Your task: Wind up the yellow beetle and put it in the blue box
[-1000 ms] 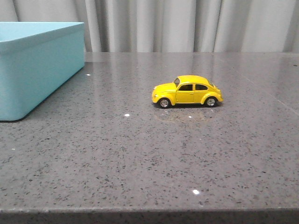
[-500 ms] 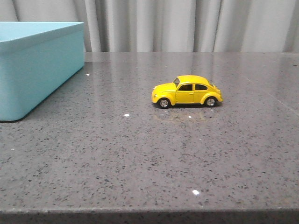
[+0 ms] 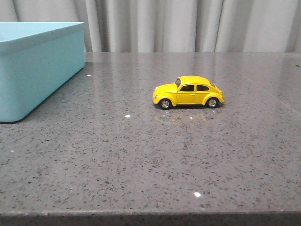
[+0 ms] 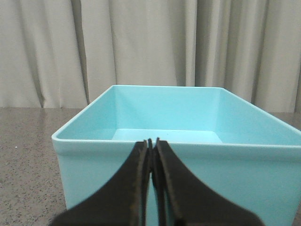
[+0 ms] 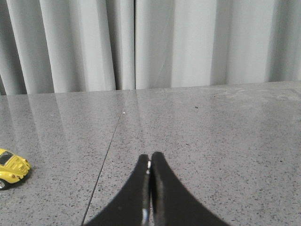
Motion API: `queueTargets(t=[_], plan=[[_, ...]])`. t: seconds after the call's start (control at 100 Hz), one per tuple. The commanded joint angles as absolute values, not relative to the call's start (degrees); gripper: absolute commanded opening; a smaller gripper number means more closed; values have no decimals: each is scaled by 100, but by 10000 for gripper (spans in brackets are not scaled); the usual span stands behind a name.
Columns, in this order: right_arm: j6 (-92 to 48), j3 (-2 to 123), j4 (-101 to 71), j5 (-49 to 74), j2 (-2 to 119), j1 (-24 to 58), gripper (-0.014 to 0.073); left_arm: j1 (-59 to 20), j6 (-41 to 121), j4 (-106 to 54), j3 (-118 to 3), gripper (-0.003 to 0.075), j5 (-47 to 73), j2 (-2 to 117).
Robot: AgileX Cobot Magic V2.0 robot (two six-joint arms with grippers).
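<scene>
The yellow beetle (image 3: 188, 92) stands on its wheels on the grey stone table, side-on, nose toward the left. Its rear end also shows in the right wrist view, yellow beetle (image 5: 12, 168). The blue box (image 3: 33, 66) sits at the far left of the table, and its inside looks empty in the left wrist view, blue box (image 4: 188, 141). My left gripper (image 4: 151, 141) is shut with nothing in it, just in front of the box's near wall. My right gripper (image 5: 150, 156) is shut and empty, low over the table to the right of the car. Neither arm shows in the front view.
A grey curtain (image 3: 188, 26) hangs behind the table's far edge. The table's front edge (image 3: 150, 213) runs along the bottom of the front view. A thin seam (image 5: 110, 141) crosses the speckled tabletop between the car and my right gripper.
</scene>
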State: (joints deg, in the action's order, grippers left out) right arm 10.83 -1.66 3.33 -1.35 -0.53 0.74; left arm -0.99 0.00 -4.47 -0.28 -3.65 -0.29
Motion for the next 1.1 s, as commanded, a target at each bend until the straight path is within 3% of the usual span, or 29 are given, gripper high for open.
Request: queueTargets(t=[0.0, 0.5, 1.09], plan=[[1074, 95, 349, -491, -156, 56, -64, -131, -32, -498, -262, -19, -631, -117], [1074, 1683, 349, 1433, 61, 56, -58, -131, -43, -498, -1813, -19, -432, 1358], [1074, 3214, 349, 1776, 3124, 56, -58, -131, -43, -498, -2349, -19, -433, 2222]])
